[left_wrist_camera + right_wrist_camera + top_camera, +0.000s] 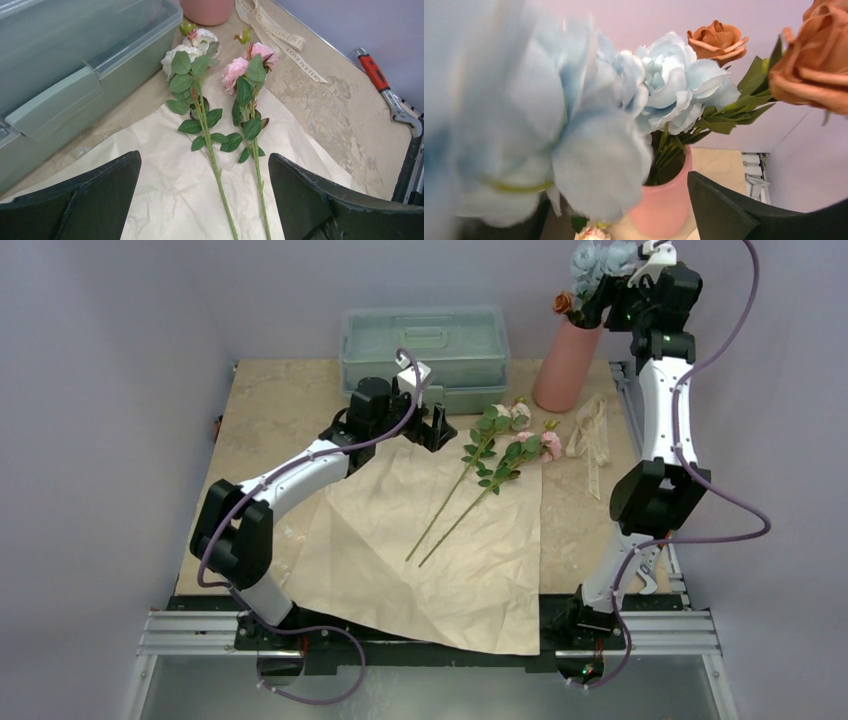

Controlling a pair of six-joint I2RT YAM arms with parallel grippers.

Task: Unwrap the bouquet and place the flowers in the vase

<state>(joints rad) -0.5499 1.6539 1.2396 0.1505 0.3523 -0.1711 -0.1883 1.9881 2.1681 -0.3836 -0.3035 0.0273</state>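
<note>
A blurred blue bloom (pixel 549 140) hides one finger of the right tool (pixel 600 292), up among the flowers (pixel 600 262) in the vase (pixel 565 365) at the surface's (pixel 270 410) 1 o'clock; its grip cannot be told. The left tool (pixel 205 159) gapes wide, empty, over the paper (pixel 165 195), two loose stems (pixel 212 160) at its 12 o'clock.

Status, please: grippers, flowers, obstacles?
Left gripper open, facing white flower, pink flower. Right gripper open at vase; blue bloom, orange bloom inside. Box not blocking.
</note>
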